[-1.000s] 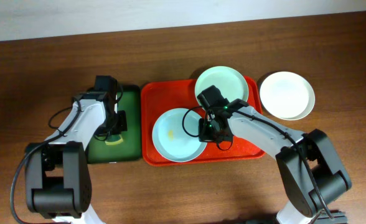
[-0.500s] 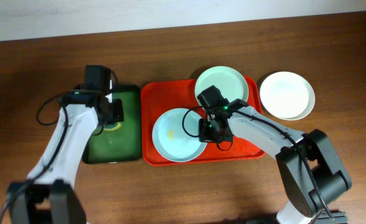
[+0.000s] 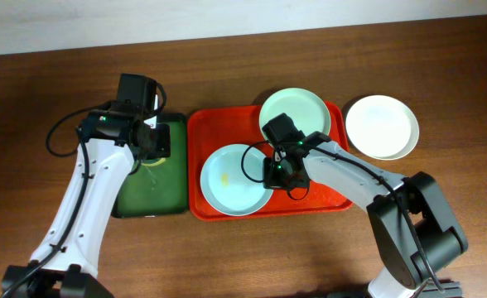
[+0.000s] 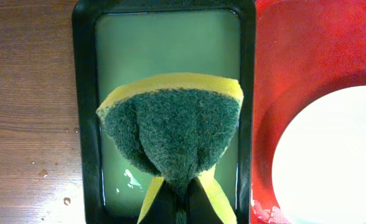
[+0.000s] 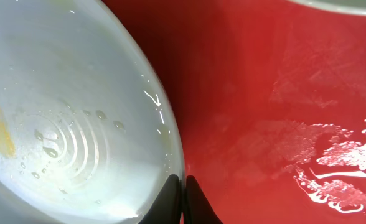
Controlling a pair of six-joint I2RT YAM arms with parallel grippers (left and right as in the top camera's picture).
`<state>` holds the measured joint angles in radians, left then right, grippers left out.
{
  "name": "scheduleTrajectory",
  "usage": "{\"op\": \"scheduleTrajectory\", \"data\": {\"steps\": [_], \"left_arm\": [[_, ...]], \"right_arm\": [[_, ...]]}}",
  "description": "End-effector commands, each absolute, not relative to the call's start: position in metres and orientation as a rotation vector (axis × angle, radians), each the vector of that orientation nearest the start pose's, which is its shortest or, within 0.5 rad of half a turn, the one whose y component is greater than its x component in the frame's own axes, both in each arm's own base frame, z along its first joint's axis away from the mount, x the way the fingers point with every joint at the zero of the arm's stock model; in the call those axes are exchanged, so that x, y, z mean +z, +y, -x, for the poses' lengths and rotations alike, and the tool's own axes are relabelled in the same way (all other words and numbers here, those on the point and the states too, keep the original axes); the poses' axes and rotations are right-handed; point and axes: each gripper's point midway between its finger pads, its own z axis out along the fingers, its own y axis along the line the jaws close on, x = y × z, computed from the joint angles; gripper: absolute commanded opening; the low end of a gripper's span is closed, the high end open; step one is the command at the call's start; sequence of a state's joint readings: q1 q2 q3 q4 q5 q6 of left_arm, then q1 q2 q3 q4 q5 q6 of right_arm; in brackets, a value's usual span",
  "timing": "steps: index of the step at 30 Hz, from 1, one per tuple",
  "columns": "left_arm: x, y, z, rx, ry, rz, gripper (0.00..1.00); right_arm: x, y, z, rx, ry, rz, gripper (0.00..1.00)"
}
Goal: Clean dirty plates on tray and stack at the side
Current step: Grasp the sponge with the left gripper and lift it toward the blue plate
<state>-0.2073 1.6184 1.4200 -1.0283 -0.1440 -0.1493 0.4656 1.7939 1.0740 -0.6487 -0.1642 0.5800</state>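
Since I scrub next, left end effector [image 4: 182, 200]: clenched on sponge [image 4: 170, 134].
Right end effector [image 5: 183, 185]: pinching plate [image 5: 65, 112] rim, steadying it.

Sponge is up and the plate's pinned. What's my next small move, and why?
Probably swing the left pincer right, carrying the sponge from over the green tray to the pale blue plate. Its yellow smear is unwiped, and the right pincer pinches its rim.

A: What lies where?
B: Two plates are on the tray [image 3: 206, 132]: the near plate [image 3: 227, 184] at its left, the far plate [image 3: 295, 116] at its far right. The third plate [image 3: 382, 126] lies on the table [image 3: 45, 83], just right of the tray.
A: And left?
B: The smaller tray [image 3: 156, 197], just beside it.
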Motion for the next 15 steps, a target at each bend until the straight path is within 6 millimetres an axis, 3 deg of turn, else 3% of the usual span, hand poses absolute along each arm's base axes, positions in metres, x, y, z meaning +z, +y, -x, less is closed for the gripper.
{"op": "scheduleTrajectory", "data": {"steps": [1,10,12,15], "left_arm": [[0.169,-0.057,-0.369,0.076,2.744,-0.067,0.0],[0.167,-0.059,-0.37,0.065,2.744,-0.07,0.0],[0.164,-0.059,-0.371,0.067,2.753,-0.073,0.0],[0.153,-0.064,-0.371,0.073,2.781,-0.093,0.0]], "right_arm": [[0.021,0.187,-0.298,0.415,3.02,-0.143,0.04],[0.021,0.187,-0.298,0.415,3.02,-0.143,0.04],[0.021,0.187,-0.3,0.412,3.012,-0.142,0.23],[0.02,0.183,-0.304,0.375,2.996,-0.146,0.24]]}}
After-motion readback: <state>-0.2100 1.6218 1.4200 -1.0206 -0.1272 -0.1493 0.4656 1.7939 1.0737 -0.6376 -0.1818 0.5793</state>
